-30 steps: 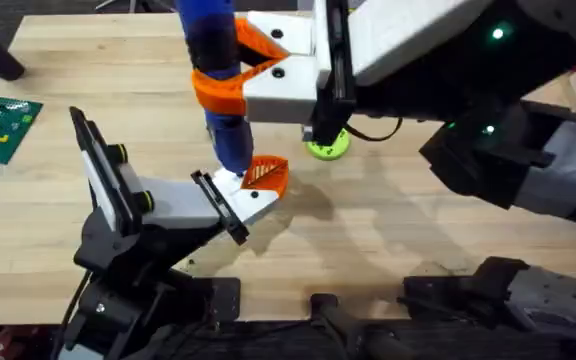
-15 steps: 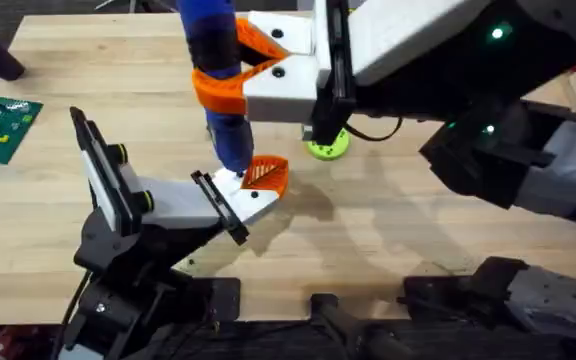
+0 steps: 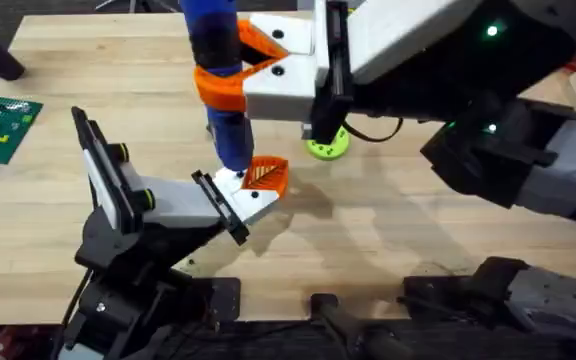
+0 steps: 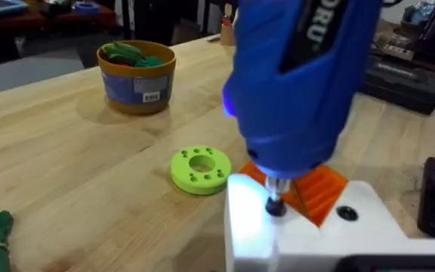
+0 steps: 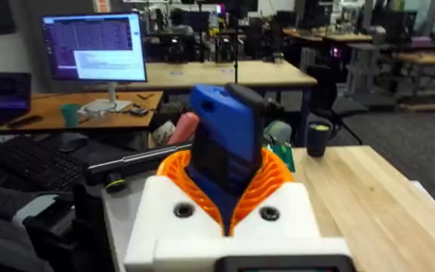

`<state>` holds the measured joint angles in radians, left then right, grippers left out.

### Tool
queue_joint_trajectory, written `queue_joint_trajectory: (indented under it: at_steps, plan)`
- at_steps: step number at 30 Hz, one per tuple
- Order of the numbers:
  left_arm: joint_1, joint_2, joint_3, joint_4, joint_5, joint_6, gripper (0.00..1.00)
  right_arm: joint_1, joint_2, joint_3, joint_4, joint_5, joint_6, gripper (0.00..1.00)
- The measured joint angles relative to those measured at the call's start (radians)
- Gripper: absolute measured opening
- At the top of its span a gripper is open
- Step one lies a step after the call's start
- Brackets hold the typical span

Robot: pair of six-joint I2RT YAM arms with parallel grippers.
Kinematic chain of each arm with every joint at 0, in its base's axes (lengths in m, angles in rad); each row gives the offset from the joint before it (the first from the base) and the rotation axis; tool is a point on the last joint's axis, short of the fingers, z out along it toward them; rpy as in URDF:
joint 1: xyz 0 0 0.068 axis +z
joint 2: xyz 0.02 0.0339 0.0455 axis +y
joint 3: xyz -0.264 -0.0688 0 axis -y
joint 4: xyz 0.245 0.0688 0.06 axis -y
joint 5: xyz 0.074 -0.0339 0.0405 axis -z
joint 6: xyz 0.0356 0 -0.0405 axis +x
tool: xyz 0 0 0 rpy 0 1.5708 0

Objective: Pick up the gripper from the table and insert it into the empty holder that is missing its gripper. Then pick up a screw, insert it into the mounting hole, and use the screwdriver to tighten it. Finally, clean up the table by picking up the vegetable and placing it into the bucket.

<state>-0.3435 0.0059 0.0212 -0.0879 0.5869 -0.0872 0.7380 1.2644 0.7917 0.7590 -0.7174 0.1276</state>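
Right gripper (image 3: 230, 62): orange fingers clenched around the blue screwdriver (image 3: 218, 90), held upright. Its tip meets the white holder (image 3: 233, 200), just beside the seated orange gripper (image 3: 266, 174). Left gripper: closed. Lime-green disc (image 3: 327, 146) lies nearby on the table (image 3: 388, 230).

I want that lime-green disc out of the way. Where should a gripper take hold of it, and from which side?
Probably across its outer rim, coming straight down from above. The lime-green disc lies flat on the table, low and round, so no side offers a handle, and its rim looks free all around.
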Motion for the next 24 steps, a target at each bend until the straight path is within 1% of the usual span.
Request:
queue_joint_trajectory:
  at_steps: [5,24]
  plan:
    - [0.000,0.007,0.000,-0.001,0.005,-0.004,0.013,-0.001,-0.008,0.002,-0.030,0.006,-0.001,0.034]
    - [-0.001,0.007,0.000,0.000,0.004,-0.009,0.013,-0.001,-0.008,0.002,-0.035,0.012,-0.001,0.034]
